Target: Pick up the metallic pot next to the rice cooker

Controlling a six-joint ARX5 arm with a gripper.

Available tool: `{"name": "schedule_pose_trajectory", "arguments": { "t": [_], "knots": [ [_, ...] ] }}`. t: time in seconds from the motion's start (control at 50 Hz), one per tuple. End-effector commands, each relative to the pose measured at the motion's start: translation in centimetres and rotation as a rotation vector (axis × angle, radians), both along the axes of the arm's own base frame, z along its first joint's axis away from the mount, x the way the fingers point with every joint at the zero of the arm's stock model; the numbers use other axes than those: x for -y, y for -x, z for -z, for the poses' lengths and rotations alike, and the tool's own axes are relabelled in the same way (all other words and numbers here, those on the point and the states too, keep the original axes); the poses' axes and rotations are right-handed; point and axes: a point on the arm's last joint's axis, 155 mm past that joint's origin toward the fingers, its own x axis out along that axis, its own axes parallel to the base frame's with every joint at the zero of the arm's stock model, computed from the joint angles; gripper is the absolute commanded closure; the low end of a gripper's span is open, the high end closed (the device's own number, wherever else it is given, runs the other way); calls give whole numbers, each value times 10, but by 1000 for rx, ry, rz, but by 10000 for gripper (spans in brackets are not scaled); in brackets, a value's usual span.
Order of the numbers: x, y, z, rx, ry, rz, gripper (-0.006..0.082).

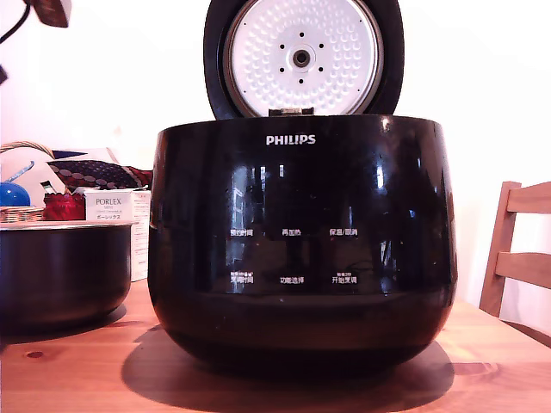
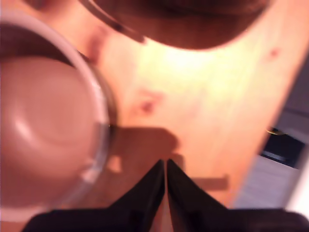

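- The metallic pot point(image 1: 65, 271) is cut off by the exterior view's left edge; only part of its dark side and thin silvery rim shows.
- The wrist view is blurred: the pot point(image 2: 46, 130) appears as a pale rim around a reddish-lit inside, and the rice cooker point(image 2: 193, 21) is only a dark curve at the frame edge.
- The rice cooker point(image 1: 301, 241), marked PHILIPS, stands on the wooden counter point(image 1: 77, 374) just beside the pot, its lid point(image 1: 301, 56) raised, the top cropped.
- A PORLEX box point(image 1: 110, 206) and a basket point(image 1: 21, 212) are partly hidden behind the pot.
- A wooden chair point(image 1: 516, 258) is cropped at the exterior view's right.
- The tool point(image 2: 166, 166) has its two dark fingers pressed together, tips meeting, holding nothing, above bare counter beside the pot's rim.
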Motion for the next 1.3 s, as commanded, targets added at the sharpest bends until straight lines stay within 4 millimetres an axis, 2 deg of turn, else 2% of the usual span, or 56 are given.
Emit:
{"name": "schedule_pose_trajectory", "arguments": {
  "t": [0.0, 0.12, 0.16, 0.38, 0.5, 0.76, 0.96, 1.12, 1.28],
  "knots": [
    [-1, -9, -2, 28, 7, -4, 734],
    [-2, -21, 1, 47, 16, -16, 466],
    [-5, -24, 4, 48, 6, -17, 430],
    [-8, -29, 24, -15, -23, -10, 416],
    [-8, -33, 37, -45, -33, 4, 361],
    [-7, -44, 64, -95, -52, 4, 363],
    [-7, -49, 79, -115, -65, 3, 394],
    [-8, -53, 80, -105, -73, 3, 628],
    [-7, -58, 82, -90, -69, 8, 778]
  ]
}}
